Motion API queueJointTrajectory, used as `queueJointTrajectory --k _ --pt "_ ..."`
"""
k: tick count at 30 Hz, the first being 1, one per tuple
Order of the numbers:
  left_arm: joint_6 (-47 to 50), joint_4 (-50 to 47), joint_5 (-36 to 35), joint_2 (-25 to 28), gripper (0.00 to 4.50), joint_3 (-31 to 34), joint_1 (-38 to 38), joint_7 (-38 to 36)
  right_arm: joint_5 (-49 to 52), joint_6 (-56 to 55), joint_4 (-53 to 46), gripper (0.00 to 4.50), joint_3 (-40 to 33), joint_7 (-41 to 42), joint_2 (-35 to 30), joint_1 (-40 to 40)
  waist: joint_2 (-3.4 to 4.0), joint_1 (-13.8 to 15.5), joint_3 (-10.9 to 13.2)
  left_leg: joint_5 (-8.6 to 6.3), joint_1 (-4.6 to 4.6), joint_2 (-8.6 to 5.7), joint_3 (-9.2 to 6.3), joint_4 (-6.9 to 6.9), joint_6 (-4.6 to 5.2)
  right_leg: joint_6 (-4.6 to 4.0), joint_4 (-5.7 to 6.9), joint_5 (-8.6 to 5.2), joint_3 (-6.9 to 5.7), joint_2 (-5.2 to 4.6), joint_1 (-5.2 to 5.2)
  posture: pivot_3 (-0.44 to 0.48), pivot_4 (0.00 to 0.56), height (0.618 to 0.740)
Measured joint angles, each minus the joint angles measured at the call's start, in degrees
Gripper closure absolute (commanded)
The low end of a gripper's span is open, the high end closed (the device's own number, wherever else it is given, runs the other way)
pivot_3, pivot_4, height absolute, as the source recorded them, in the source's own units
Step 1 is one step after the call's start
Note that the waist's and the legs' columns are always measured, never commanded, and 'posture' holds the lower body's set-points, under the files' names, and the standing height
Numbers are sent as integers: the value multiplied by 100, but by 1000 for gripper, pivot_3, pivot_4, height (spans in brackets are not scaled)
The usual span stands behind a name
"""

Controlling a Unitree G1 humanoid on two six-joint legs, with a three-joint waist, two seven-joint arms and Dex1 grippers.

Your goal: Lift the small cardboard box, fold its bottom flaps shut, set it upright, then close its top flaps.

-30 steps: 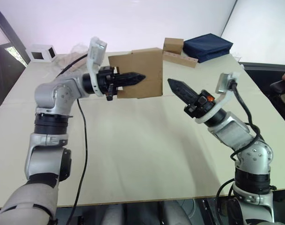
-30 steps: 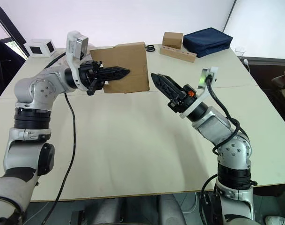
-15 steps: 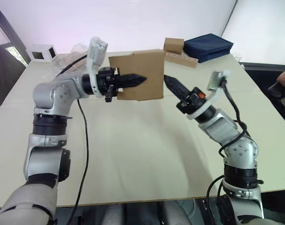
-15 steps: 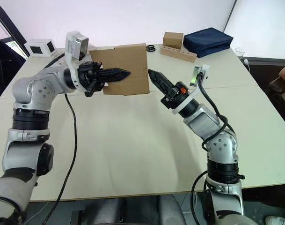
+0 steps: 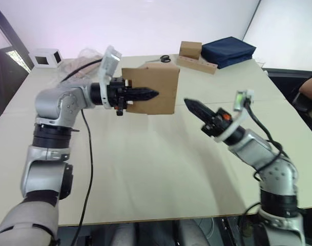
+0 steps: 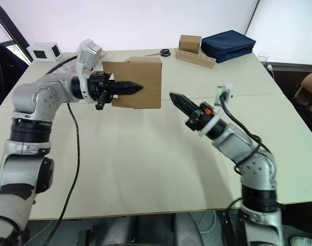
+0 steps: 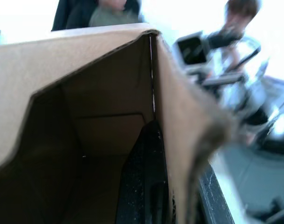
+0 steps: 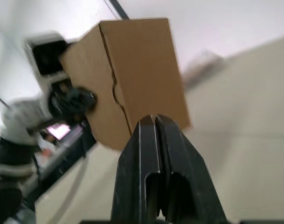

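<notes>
My left end effector point(image 6: 130, 88) is pinching one wall of the small plain brown corrugated cardboard box point(image 6: 140, 82), one black finger point(image 7: 146, 182) inside the carton and the other outside, holding it in the air above the pale counter point(image 6: 145, 169), well clear of its surface. I am judging this carton to be light and stiff along its panels but easily crushed or creased, with loose hinged flaps that will swing; a wall edge near a corner fold looks like the soundest place to grip, and the flaps should be pushed flat on their faces. My right end effector point(image 6: 175, 98) is hovering with its fingers pressed together, just beside the box and apart from it. Compared with half a second ago, it is pulling back and lower, and the box is sitting slightly lower.
</notes>
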Motion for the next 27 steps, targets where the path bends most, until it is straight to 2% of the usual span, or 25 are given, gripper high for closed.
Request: queueJointTrajectory --k 3,7,11,17,20,27 --pt "-263 -261 645 506 4500 -729 -133 -390 -53 243 -276 4478 -58 332 -568 338 0 -9 0 -1 6 2 0 -3 1 0 3 0 1 4 2 0 150 740" --pt "-308 -523 1290 759 4500 -1589 -514 -870 -197 376 -675 4478 6 651 -1057 412 -3 7 2 -3 4 2 0 1 6 0 -1 -1 1 5 5 0 150 740" --pt "-316 -897 2057 924 4500 -2534 -1028 -1373 -644 473 -1055 4478 404 797 -1363 445 -9 19 6 -5 -2 1 1 2 9 1 -6 -1 1 3 5 0 150 740" --pt "-71 -1315 2595 639 4500 -3370 -1305 -1686 -1366 473 -1193 4478 885 744 -1373 463 -10 16 6 -5 -1 1 -1 4 9 1 -4 -1 1 4 5 0 150 740" --pt "286 -1324 2839 429 4500 -3701 -1390 -1692 -1589 454 -1232 4478 997 608 -1158 471 -10 15 7 -5 -1 1 -2 4 10 1 -4 -1 1 5 4 0 150 740" --pt "1249 -1420 3039 243 4500 -4109 -1544 -1599 -1987 249 -1249 4478 1088 289 -674 747 -12 20 8 -5 -1 1 -5 4 10 1 -2 -1 0 4 5 0 150 740"
